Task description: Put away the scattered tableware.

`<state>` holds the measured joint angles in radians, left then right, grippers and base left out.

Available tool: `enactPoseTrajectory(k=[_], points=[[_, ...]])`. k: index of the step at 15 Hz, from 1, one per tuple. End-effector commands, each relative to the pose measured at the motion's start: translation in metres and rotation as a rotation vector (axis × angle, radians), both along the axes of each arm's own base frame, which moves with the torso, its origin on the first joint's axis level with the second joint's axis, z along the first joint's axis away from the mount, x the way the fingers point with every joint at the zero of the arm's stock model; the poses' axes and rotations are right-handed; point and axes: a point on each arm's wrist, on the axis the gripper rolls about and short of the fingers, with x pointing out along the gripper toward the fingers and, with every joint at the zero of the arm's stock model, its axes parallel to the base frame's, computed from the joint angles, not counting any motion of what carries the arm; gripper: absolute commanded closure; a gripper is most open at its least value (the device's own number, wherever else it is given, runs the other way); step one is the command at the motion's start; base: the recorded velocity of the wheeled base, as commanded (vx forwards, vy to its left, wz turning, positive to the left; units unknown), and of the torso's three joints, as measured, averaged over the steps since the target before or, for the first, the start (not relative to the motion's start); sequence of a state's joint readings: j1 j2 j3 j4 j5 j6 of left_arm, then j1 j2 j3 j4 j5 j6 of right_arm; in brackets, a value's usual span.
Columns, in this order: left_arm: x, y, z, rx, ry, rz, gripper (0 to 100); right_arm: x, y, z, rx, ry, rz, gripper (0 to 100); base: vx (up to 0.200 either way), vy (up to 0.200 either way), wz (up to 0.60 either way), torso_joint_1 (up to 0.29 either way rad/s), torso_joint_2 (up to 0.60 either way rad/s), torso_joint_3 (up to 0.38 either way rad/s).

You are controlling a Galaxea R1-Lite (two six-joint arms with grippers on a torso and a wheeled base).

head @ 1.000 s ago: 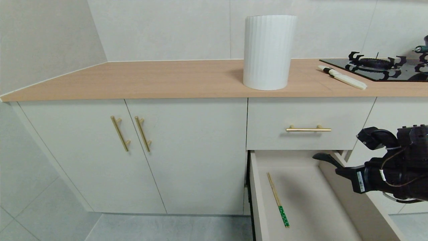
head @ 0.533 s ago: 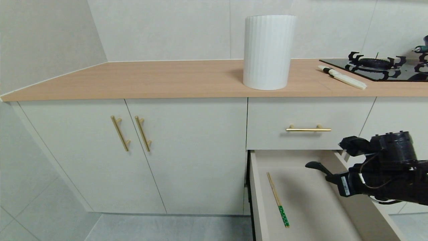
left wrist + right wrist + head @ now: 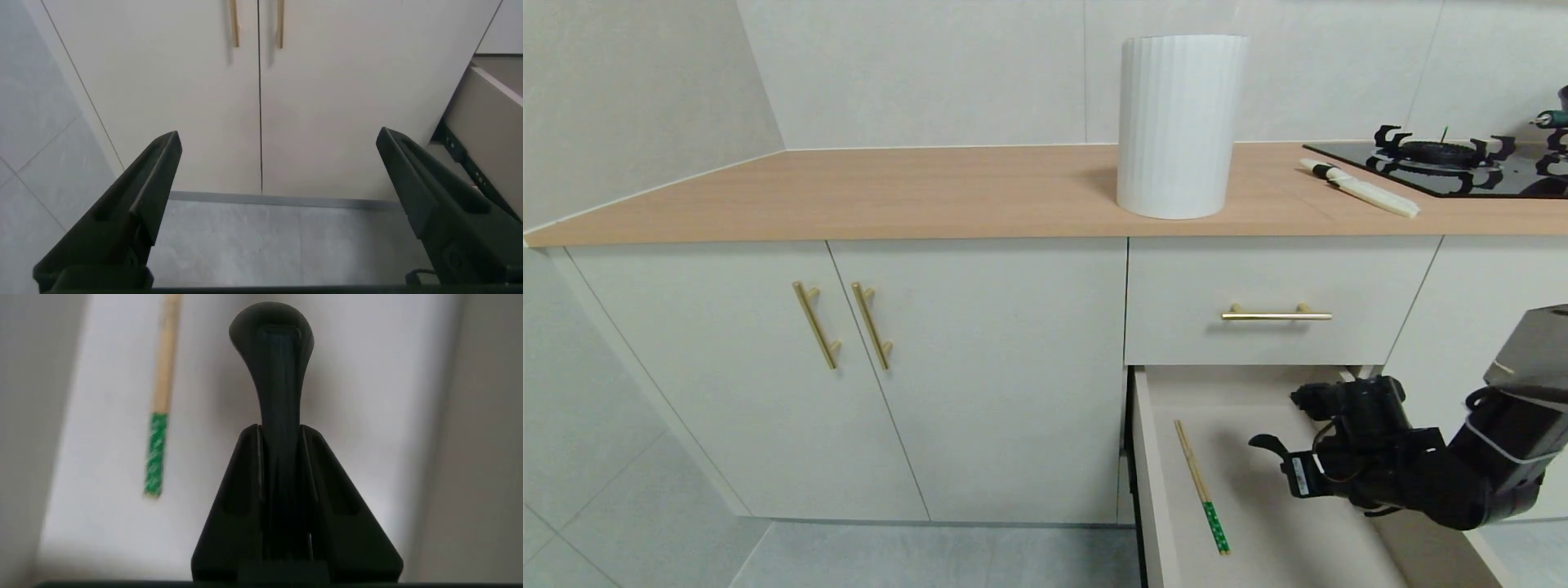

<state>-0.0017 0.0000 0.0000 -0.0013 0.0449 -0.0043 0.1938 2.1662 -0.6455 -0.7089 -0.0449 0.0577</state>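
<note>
A pair of wooden chopsticks (image 3: 1200, 487) with green ends lies in the open lower drawer (image 3: 1147, 465), near its left wall. My right gripper (image 3: 1264, 446) is down inside that drawer, to the right of the chopsticks and apart from them. In the right wrist view its fingers (image 3: 271, 343) are closed on a black spoon-like utensil, with the chopsticks (image 3: 162, 400) off to one side. A white wrapped utensil (image 3: 1357, 189) lies on the wooden counter (image 3: 890, 192) beside the stove. My left gripper (image 3: 278, 151) is open and faces the cabinet doors low down.
A tall white ribbed cylinder (image 3: 1178, 126) stands on the counter above the drawers. A black gas stove (image 3: 1445, 163) is at the far right. The upper drawer (image 3: 1274, 314) with a gold handle is closed. Two cabinet doors (image 3: 849, 327) are closed on the left.
My right gripper has moved down and to the left, from beside the drawer's right edge into the drawer, closer to the chopsticks. The chopsticks have not moved.
</note>
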Motion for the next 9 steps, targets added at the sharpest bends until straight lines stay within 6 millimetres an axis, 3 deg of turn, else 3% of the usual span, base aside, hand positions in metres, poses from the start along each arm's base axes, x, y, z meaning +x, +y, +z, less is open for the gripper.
enactPoseTrajectory(k=[1, 9], points=[[0.0, 0.0, 0.0, 0.0, 0.0, 0.001, 0, 0.005, 0.0, -0.035, -0.034, 0.069, -0.025, 100, 0.0, 0.0, 0.0, 0.0, 0.0, 0.0], [0.0, 0.0, 0.0, 0.0, 0.0, 0.001, 0, 0.011, 0.0, -0.047, -0.041, 0.07, -0.031, 100, 0.0, 0.0, 0.0, 0.0, 0.0, 0.0]])
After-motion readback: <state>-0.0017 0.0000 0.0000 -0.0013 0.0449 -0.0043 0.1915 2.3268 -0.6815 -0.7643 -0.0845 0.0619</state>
